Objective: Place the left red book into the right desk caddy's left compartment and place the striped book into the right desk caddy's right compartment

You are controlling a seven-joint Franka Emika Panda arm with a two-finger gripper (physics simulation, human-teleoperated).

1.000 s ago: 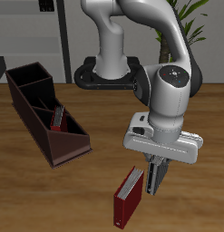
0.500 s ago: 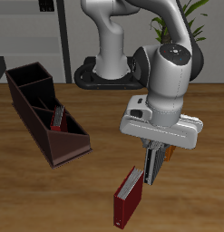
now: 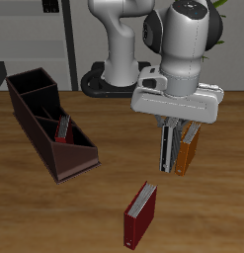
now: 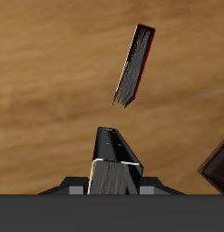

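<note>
Two books were outside the right desk caddy (image 3: 50, 126): the left red book (image 3: 140, 214) and the striped book (image 4: 112, 156).

Gripper (image 3: 171, 150) was raised above the table, well apart from the caddy and level with its low end. Jaws appeared clamped on the striped book, which hung edge-down between them; in the wrist view only its dark spine and pale edge showed. An orange book (image 3: 189, 148) showed just beyond the gripper, on the side away from the caddy. Whether it touched the held book could not be told.

The left red book lay on the table, nearer the front edge than the caddy's low end and clear of it. A second red book (image 3: 62, 128) was already inside the caddy, around its middle; the exact section was unclear.

Handling judgement:
- The striped book is thin, stiff and probably light.
- A hardcover face is smooth, so a pinch across the covers near the top edge could let it swing or slip.
- A grip centred along its length should keep it hanging plumb.
- The right compartment (image 3: 25, 87), the tall-walled end farthest back, needs the book carried high over the rim and lowered straight.
</note>
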